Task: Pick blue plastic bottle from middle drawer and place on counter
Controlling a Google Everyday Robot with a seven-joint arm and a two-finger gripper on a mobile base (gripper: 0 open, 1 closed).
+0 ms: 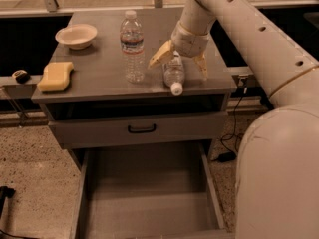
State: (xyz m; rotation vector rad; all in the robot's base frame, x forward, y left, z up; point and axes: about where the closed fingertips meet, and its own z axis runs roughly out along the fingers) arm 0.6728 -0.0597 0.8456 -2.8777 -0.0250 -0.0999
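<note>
The blue plastic bottle (174, 75) lies on its side on the counter (99, 73), its white cap pointing over the front edge. My gripper (180, 64) hovers just over it with its yellowish fingers (160, 55) spread open to either side of the bottle, not closed on it. The middle drawer (144, 193) is pulled out below, and its bare grey floor holds nothing.
A taller clear water bottle (132, 46) stands upright just left of my gripper. A white bowl (76, 36) sits at the counter's back left and a yellow sponge (55, 75) at its left edge. The drawer front with a black loop handle (141, 129) is shut.
</note>
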